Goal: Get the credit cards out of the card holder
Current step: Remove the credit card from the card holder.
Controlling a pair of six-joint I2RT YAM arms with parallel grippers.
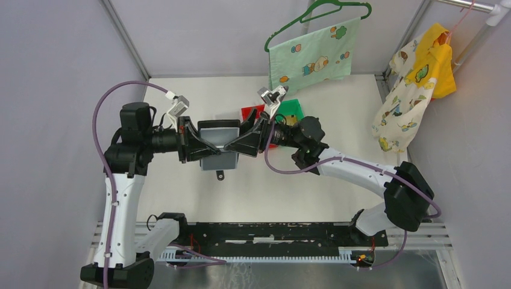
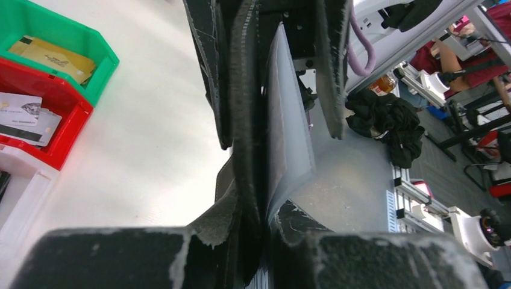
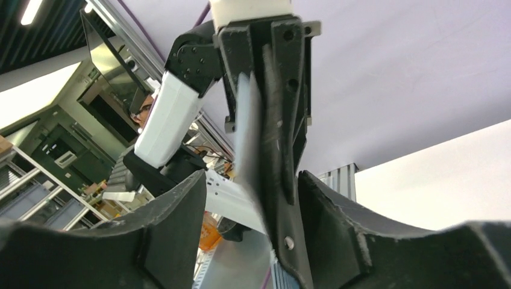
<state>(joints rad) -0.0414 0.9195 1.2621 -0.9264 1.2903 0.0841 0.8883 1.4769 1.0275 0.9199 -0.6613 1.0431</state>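
Observation:
The black card holder (image 1: 218, 146) hangs unfolded above the table between both arms, its grey-blue lining (image 2: 288, 141) showing and its snap tab (image 1: 220, 175) dangling. My left gripper (image 1: 200, 148) (image 2: 262, 224) is shut on the holder's left edge. My right gripper (image 1: 242, 143) (image 3: 252, 178) stands open around the opposite edge; the black flap (image 3: 280, 180) lies close to the right finger (image 3: 346, 223), with a gap on the other side. Tan-gold credit cards (image 2: 51, 57) lie in the green bin, whitish ones (image 2: 21, 113) in the red bin. Whether any cards sit inside the holder is hidden.
Behind the holder stand a red bin (image 1: 249, 112) and a green bin (image 1: 292, 109), with a clear bin (image 2: 21, 180) beside the red one. A hanger with printed cloth (image 1: 310, 57) hangs at the back and garments (image 1: 419, 84) at the right. A black rail (image 1: 265, 232) runs along the near edge.

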